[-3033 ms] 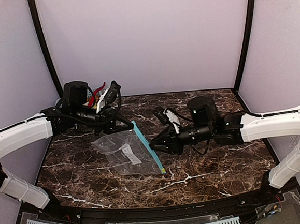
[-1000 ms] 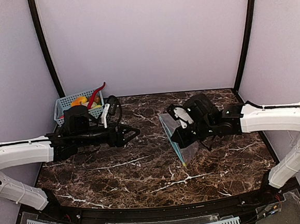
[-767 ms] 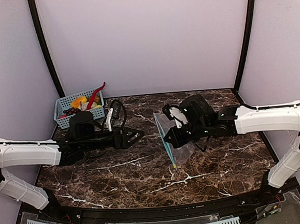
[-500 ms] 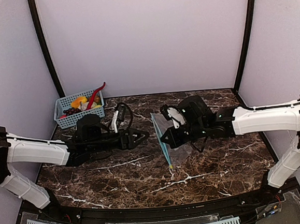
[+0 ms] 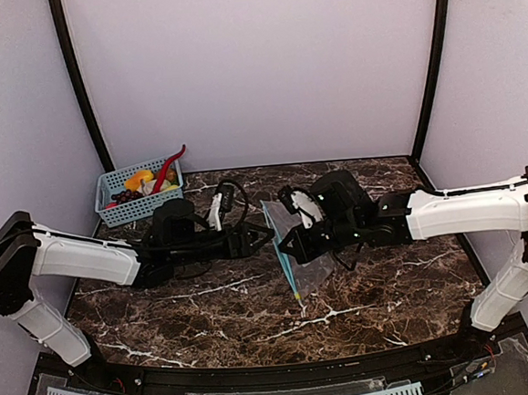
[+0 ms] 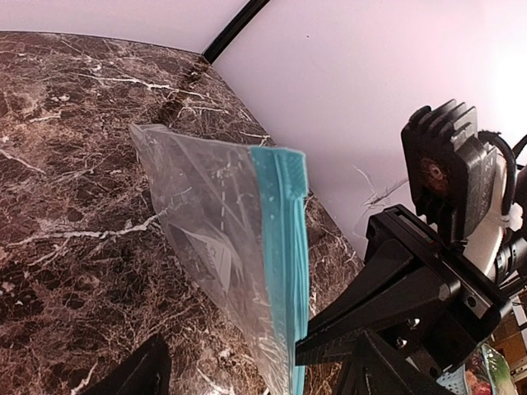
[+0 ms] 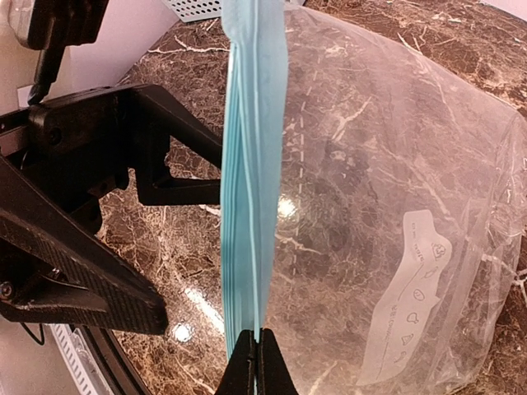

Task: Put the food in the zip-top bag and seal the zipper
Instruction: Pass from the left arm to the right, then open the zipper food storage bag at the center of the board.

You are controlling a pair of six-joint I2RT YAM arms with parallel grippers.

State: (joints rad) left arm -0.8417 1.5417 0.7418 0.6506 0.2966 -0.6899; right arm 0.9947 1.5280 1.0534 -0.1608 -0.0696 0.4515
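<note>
Now the right gripper (image 7: pixel 255 350) pinches the zipper (image 7: pixel 251 164), holding the bag (image 7: pixel 379 197) upright over mid-tabletop (image 5: pixel 199 308). The left gripper (image 5: pixel 262 238), jaws wide, faces the zipper just beside it. Food (image 5: pixel 144 181) sits in the basket (image 5: pixel 108 186).

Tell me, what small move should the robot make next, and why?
Probably the left gripper should ease forward and pinch one lip of the zipper. The right gripper holds the zip-top bag upright by that strip, the left one's open jaws face it, and the food lies in the basket.
</note>
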